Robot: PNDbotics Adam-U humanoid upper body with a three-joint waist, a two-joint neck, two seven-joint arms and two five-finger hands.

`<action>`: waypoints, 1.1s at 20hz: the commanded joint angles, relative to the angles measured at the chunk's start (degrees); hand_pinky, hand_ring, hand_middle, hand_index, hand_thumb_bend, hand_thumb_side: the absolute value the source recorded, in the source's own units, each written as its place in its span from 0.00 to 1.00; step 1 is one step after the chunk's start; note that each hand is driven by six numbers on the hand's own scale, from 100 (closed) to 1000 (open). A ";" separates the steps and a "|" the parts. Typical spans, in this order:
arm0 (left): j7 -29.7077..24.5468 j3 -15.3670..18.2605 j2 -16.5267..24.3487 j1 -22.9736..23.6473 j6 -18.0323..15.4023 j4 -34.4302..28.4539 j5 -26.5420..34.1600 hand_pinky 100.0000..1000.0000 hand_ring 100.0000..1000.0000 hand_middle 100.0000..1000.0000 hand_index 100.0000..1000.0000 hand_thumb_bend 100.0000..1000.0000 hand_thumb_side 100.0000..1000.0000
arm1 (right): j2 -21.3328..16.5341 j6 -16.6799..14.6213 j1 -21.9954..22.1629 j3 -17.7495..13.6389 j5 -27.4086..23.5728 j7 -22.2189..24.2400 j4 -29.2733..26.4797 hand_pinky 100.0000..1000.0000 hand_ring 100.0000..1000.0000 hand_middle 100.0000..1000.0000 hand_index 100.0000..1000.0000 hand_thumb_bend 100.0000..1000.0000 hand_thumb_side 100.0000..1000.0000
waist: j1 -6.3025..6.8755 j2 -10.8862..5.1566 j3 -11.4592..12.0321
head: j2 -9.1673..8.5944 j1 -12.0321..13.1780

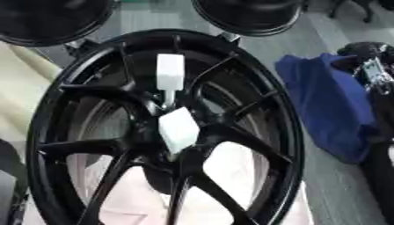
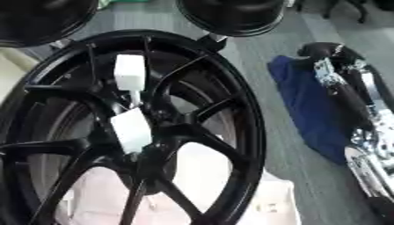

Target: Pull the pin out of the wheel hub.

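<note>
Lying on pale sheet (image 1: 338, 184) beside blue cloth (image 1: 327, 105): black wheel hub (image 1: 165, 132); right hand (image 2: 323, 57) state unclear.

The robot's right arm (image 2: 346, 94) is black with silver metal joints and a rounded black end.

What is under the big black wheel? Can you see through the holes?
Through the gaps between the spokes of the black wheel a pale cloth-like sheet shows, lying underneath. Beside it lies a blue cloth. What sits directly beneath the hub is covered by the hub and white pin.
</note>
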 commanded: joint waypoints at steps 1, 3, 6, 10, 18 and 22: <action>-0.51 -0.82 5.02 -1.39 -0.36 -0.86 -1.71 0.85 0.53 0.53 0.71 0.22 0.48 | -2.21 -0.47 -0.38 -0.75 0.41 0.01 -0.90 0.80 0.63 0.61 0.65 0.02 0.45 | 0.24 -1.59 0.05 | 0.14 -0.22; -2.19 -2.02 7.37 -2.77 0.34 -0.86 -2.81 0.85 0.54 0.54 0.72 0.23 0.48 | -2.44 -0.49 -0.31 -0.71 0.40 0.06 -0.90 0.80 0.63 0.61 0.65 0.02 0.45 | 0.36 -1.80 0.05 | 0.19 -0.28; -6.84 -4.23 11.08 -5.64 2.42 -0.86 -3.65 0.85 0.56 0.56 0.73 0.23 0.50 | -2.78 -0.39 -0.07 -0.58 0.43 0.16 -0.90 0.80 0.63 0.61 0.65 0.02 0.45 | 0.61 -2.14 -0.07 | 0.33 -0.18; -16.87 -7.99 15.65 -11.56 5.20 -0.86 -3.77 0.85 0.59 0.58 0.75 0.25 0.52 | -3.47 -0.23 0.29 -0.36 0.55 0.37 -0.90 0.80 0.63 0.61 0.65 0.02 0.45 | 1.26 -2.69 -0.47 | 0.54 0.07; -36.27 -16.28 12.53 -27.59 7.49 4.05 -5.54 0.87 0.68 0.65 0.80 0.31 0.54 | -4.13 0.23 0.49 0.25 0.53 0.87 -0.90 0.80 0.63 0.61 0.65 0.02 0.45 | 2.17 -3.28 -1.94 | 0.42 0.66; -43.44 -19.84 5.76 -34.65 6.03 11.33 -7.32 0.88 0.69 0.66 0.80 0.31 0.56 | -4.30 0.33 0.50 0.42 0.45 1.04 -0.90 0.80 0.63 0.61 0.65 0.02 0.45 | 2.51 -3.63 -2.40 | 0.34 0.84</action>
